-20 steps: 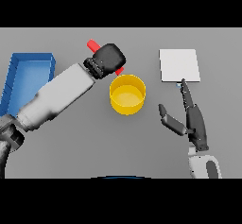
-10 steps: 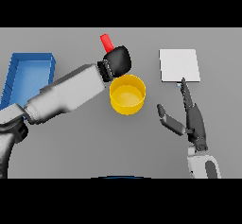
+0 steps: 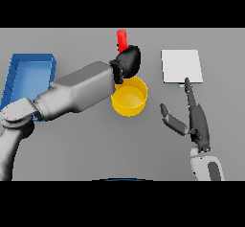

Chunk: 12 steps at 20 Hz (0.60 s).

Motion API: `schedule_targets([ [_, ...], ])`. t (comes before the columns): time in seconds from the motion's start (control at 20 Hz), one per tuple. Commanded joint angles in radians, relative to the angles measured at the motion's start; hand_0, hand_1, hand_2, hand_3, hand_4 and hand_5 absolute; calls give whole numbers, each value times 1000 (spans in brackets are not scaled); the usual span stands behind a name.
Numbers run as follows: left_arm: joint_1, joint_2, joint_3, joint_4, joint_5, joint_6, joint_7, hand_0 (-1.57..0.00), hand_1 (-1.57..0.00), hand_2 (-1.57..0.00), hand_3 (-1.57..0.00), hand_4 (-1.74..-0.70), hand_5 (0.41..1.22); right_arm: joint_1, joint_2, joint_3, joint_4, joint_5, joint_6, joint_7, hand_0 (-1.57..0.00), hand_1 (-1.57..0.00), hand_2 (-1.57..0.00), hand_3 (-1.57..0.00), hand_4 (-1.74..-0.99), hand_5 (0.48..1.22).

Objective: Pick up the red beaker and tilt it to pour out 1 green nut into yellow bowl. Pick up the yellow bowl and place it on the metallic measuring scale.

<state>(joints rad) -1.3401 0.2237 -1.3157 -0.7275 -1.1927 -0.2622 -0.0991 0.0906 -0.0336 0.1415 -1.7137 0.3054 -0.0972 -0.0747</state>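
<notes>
Right now the left hand point(image 3: 127, 62) is wrapped round the red beaker point(image 3: 122, 40), holding it above the far rim of the yellow bowl point(image 3: 129, 96), which sits mid-desk. Only the beaker's bottom end shows past the dark fingers, so its tilt is hard to judge and no nut is visible. It looks light, rigid and smooth, so a firm grip round the body suits it. The bowl seems stiff and light too; taking it by the rim would likely do. Over on the right, the right hand point(image 3: 197, 120) hovers with fingers straight, near the metallic measuring scale point(image 3: 181, 66). A blue tray point(image 3: 28, 75) lies at the left.
</notes>
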Motion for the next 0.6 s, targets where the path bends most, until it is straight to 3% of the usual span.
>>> schedule_targets([
  [0.0, -9, -4, -14, -6, -6, -7, 2, -1571, -1571, -1571, -1571, -1722, 1221, 3, 4, -2, -5, -13, 4, -5, 1, 1, 1, 1, -1154, 634],
  [0.2, -77, 5, -45, 17, 0, 3, -45, -1571, -1571, -1571, -1571, -1721, 1221, 26, 4, -4, 4, -27, 12, -50, 1, 1, 1, 1, -1153, 636],
  [0.35, -192, 40, -36, 77, 7, 36, -65, -1571, -1571, -1571, -1571, -1722, 1221, 3, 11, 1, 8, -24, 12, -37, 1, 1, 1, 1, -1150, 649],
  [0.4, -213, 58, -21, 85, 25, 38, -64, -1571, -1571, -1571, -1571, -1725, 1221, 7, -2, -4, 5, -29, 18, -55, 1, 1, 1, 1, -1154, 654],
  [0.5, -264, 79, 22, 148, 64, 81, -59, -1571, -1571, -1571, -1179, -1731, 1221, 4, 2, -1, 8, -20, 11, -53, 1, 1, 1, 1, -1160, 660],
  [0.55, -290, 84, 57, 205, 90, 99, -21, -1571, -1571, -1571, -1257, -1726, 1221, -1, 4, 2, 7, -15, 9, -44, 1, 1, 1, 1, -1160, 663],
])
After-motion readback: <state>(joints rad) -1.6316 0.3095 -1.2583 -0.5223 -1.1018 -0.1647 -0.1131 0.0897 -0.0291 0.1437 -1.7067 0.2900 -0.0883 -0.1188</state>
